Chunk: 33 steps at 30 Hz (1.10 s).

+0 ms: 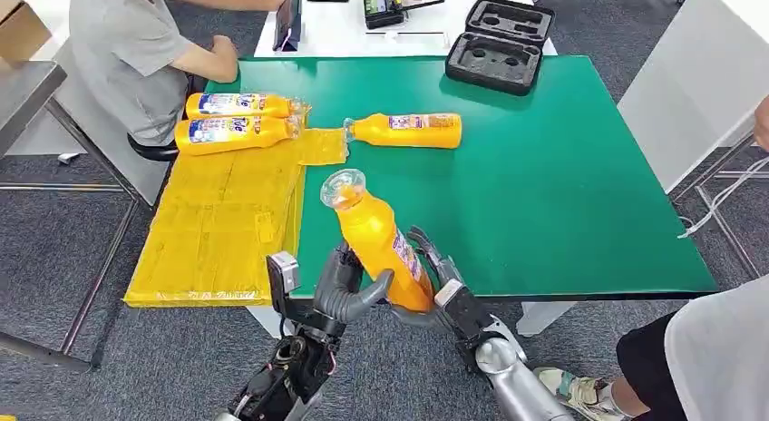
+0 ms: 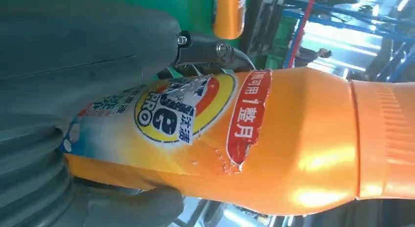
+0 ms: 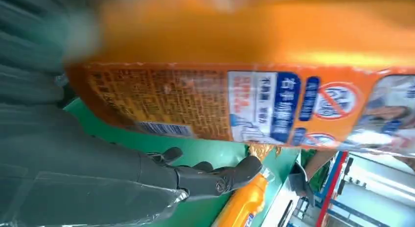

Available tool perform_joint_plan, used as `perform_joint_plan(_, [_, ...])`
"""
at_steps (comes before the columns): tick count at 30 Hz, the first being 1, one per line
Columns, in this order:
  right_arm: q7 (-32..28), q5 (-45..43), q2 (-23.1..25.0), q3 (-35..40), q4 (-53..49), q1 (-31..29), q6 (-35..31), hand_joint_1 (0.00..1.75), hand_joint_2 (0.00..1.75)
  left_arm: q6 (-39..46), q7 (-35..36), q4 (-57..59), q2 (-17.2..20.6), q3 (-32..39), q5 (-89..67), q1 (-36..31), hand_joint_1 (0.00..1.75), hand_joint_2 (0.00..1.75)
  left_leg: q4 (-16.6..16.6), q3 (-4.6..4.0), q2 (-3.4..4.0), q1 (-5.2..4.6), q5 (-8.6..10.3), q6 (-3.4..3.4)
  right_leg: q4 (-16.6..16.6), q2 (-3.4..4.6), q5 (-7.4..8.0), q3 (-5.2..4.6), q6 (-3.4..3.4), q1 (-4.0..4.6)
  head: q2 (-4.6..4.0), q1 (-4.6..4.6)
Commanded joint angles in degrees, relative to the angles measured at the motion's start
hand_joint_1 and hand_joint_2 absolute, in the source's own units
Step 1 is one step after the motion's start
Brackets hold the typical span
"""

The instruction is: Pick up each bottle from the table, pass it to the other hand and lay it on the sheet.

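held bottle (image 1: 374, 239) sits btwn both hands at the table's near edge, long axis tilted cap-far-left, left hand (image 1: 349, 289) gripping it, right hand (image 1: 435, 280) against it, w/ the yellow sheet (image 1: 218, 226) just left, nearer the left hand.

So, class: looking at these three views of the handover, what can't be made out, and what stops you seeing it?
- Held bottle, base: head view, covered by both hands.
- Its cap: left wrist view, cut off at the picture's edge.
- Whether the right hand grips or only touches: fingers behind the bottle.
- Upper bottle body: right wrist view, blurred.
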Motion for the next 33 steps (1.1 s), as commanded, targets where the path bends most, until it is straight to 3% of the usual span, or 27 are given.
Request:
perform_joint_plan(1, [0.2, 0.0, 0.8, 0.8, 3.1, -2.4, -0.7, 0.00, 1.75, 2.3, 0.3, -4.1, 2.6, 1.1, -2.9, 0.7, 1.75, 1.75, 0.0, 0.09, 0.12, 0.05, -0.02, -0.08, 0.0, 0.11, 0.02, 0.06, -0.08, 0.06, 0.00, 0.00])
perform_joint_plan(3, [0.2, 0.0, 0.8, 0.8, 3.1, -2.5, -0.7, 0.00, 1.75, 4.1, 0.3, -5.5, 2.9, 1.0, -4.4, 1.0, 1.75, 1.75, 0.0, 0.09, 0.15, 0.07, -0.04, -0.10, 0.0, 0.14, 0.02, 0.05, -0.10, 0.07, 0.00, 0.00])
perform_joint_plan(5, [0.2, 0.0, 0.8, 0.6, 3.0, -2.6, -1.1, 0.00, 1.75, 13.0, 0.3, -10.9, 4.0, 0.1, -10.7, 1.7, 1.75, 1.75, 0.0, 0.12, 0.19, 0.09, -0.05, -0.12, 0.0, 0.17, 0.02, 0.07, -0.12, 0.09, 0.00, 0.00])
perform_joint_plan(6, [0.2, 0.0, 0.6, 0.4, 2.8, -2.4, -1.3, 0.00, 1.75, 21.3, 0.3, -13.8, 5.2, -1.3, -16.1, 1.5, 1.75, 1.75, 0.0, 0.03, 0.16, 0.08, -0.04, -0.10, 0.0, 0.14, 0.03, -0.01, -0.10, 0.08, 0.00, 0.00])
perform_joint_plan(8, [0.2, -0.1, 0.6, 0.3, 2.7, -2.3, -1.3, 0.00, 1.75, 25.5, 0.3, -14.5, 5.7, -2.3, -18.5, 1.2, 1.75, 1.75, 0.1, 0.04, 0.17, 0.11, -0.06, -0.12, 0.0, 0.15, 0.02, 0.02, -0.13, 0.11, 0.00, 0.02])
perform_joint_plan(10, [0.2, -0.2, 0.4, 0.0, 1.9, -1.8, -1.5, 0.00, 1.75, 37.7, 0.3, -14.9, 8.2, -6.0, -24.0, -1.0, 1.75, 1.75, 0.0, 0.04, 0.09, 0.04, -0.01, -0.08, 0.0, 0.08, 0.02, 0.01, -0.09, 0.04, 0.00, 0.00])
perform_joint_plan(19, [0.2, -0.7, 0.8, -0.4, 1.9, -2.4, -0.9, 0.00, 1.75, 57.5, 0.3, -7.2, 9.0, -6.7, -33.7, -6.1, 1.75, 1.75, 0.0, 0.07, 0.04, 0.04, 0.01, -0.08, 0.0, 0.03, 0.02, 0.05, -0.08, 0.05, 0.00, 0.00])
perform_joint_plan(21, [0.2, -0.5, 1.2, -0.3, 2.3, -2.7, -1.0, 0.00, 1.75, 57.9, 0.3, -6.1, 9.1, -6.3, -34.2, -6.8, 1.71, 1.75, 0.0, 0.08, 0.06, 0.09, 0.00, -0.10, 0.0, 0.05, 0.03, 0.07, -0.11, 0.09, 0.00, 0.00])
perform_joint_plan(23, [0.2, -0.6, 1.4, -0.2, 2.6, -2.9, -0.7, 0.00, 1.75, 58.5, 0.3, -4.4, 8.2, -2.7, -38.9, -7.2, 1.75, 1.75, 0.0, 0.04, 0.05, 0.02, 0.02, -0.05, 0.0, 0.04, 0.02, 0.01, -0.06, 0.02, 0.00, 0.00])
perform_joint_plan(28, [0.2, -0.7, 1.7, 0.2, 3.5, -3.7, -0.1, 0.00, 1.75, 58.5, 1.2, -6.5, 1.7, 18.6, -69.1, -6.0, 1.75, 1.75, 0.0, 0.05, 0.17, 0.06, -0.01, -0.07, 0.0, 0.15, 0.03, 0.01, -0.08, 0.06, 0.00, -0.02])
perform_joint_plan(33, [0.2, -1.1, 2.1, 0.6, 4.1, -4.3, 0.2, 0.00, 1.75, 58.5, 2.9, -2.9, 0.6, 25.3, -78.1, -9.5, 1.75, 1.75, 0.1, 0.01, 0.12, 0.11, -0.01, -0.09, 0.0, 0.10, 0.03, 0.01, -0.10, 0.11, 0.00, 0.02])
